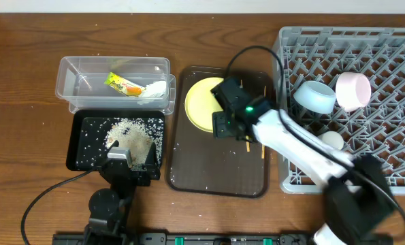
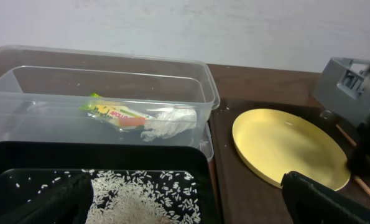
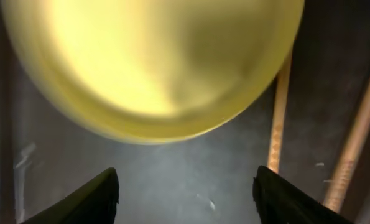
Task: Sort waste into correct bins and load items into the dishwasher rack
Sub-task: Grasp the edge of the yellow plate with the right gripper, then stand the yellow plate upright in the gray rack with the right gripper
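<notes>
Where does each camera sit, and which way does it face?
Overhead: above the table, facing down; left arm, right arm show.
Left wrist: low over the shallow black plastic tray, facing the clear plastic tub; left gripper shows.
Right wrist: facing down, above the dark brown serving tray; right gripper shows.
All three share the round yellow plate.

Polished brown wood with visible grain for the table (image 1: pixel 25 82). A dark brown serving tray (image 1: pixel 209 173) of smooth plastic with a dull sheen. On that tray, a yellow plate (image 1: pixel 201 102) — smooth, glossy, catching soft highlights — beside two chopsticks (image 3: pixel 278 112) of pale, matt wood. Left of the serving tray, a tub (image 1: pixel 73 85) of clear, shiny plastic holding a glossy film wrapper (image 1: pixel 122 84) and a crumpled, matt paper tissue (image 1: pixel 154 89); also a black tray (image 1: pixel 75 153) of shiny plastic, strewn with matt white rice grains (image 1: pixel 131 133). Right of the serving tray, a rack (image 1: pixel 287 41) of matt grey plastic — inside, a smooth pink bowl (image 1: pixel 353 90), a smooth blue bowl (image 1: pixel 314 95) and a smooth white cup (image 1: pixel 331 140).
</notes>
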`<state>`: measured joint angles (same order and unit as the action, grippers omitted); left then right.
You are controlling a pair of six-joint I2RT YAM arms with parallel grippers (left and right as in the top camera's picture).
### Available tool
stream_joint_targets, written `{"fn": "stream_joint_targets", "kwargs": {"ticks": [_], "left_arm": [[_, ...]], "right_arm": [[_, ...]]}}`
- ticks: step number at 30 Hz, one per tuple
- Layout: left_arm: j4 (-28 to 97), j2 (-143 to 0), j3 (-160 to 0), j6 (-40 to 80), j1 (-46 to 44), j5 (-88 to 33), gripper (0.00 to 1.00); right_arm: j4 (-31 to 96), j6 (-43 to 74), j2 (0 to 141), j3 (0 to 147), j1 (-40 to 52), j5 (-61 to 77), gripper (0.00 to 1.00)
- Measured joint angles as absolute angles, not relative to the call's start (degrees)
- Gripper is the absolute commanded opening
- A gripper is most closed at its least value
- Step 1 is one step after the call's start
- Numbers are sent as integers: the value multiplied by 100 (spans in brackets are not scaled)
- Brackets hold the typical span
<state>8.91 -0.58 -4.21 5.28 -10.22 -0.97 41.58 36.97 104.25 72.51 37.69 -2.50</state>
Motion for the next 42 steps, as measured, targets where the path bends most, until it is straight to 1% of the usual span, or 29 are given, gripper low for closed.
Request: {"fn": "stream_joint_targets", "kwargs": {"ticks": [2,4,5,6,8,10,11,14,20,25,29,32,36,39,42], "left_arm": [[891,-58,-421,528,-1022,-97,99],[891,-58,-421,530,-1022,-99,99],[891,-58,-421,530,-1022,-97,99],[891,-58,-421,530,-1022,-97,99],[891,-58,-421,530,-1022,-97,99],[891,-58,-421,528,-1022,-97,99],[891,-58,-421,530,-1022,-97,99],[891,-58,-421,528,-1022,-99,99],[891,-58,-421,530,-1022,-99,99],[891,-58,-421,530,-1022,-99,99],[891,-58,-421,530,-1022,-99,99],[891,-58,-421,528,-1022,-99,99],[891,-58,-421,530,-1022,-99,99],[891,-58,-421,530,-1022,-102,99],[891,-58,-421,528,-1022,-102,99]], "right_arm": [[4049,4169,10753,7244,3760,-296,68],[3894,4534,11015,7242,3739,-322,64],[3813,4683,11128,7242,3721,-322,57],[3778,4764,11201,7242,3706,-327,45],[3719,4982,11308,7244,3662,-401,27],[3739,5105,11310,7249,3649,-419,12],[3771,5236,11303,7255,3649,-449,7],[3900,5297,11281,7262,3651,-451,2],[4073,5072,10927,7247,3649,-585,1],[4091,4259,9837,7214,3599,-1262,1],[4016,3586,8676,7218,3520,-2694,1],[3739,3044,8023,7225,3332,-4272,1],[2816,2163,7865,7231,2716,-5894,1],[2338,1682,7994,7231,2038,-6337,1],[1975,1406,8200,7231,1378,-6399,1]]}}
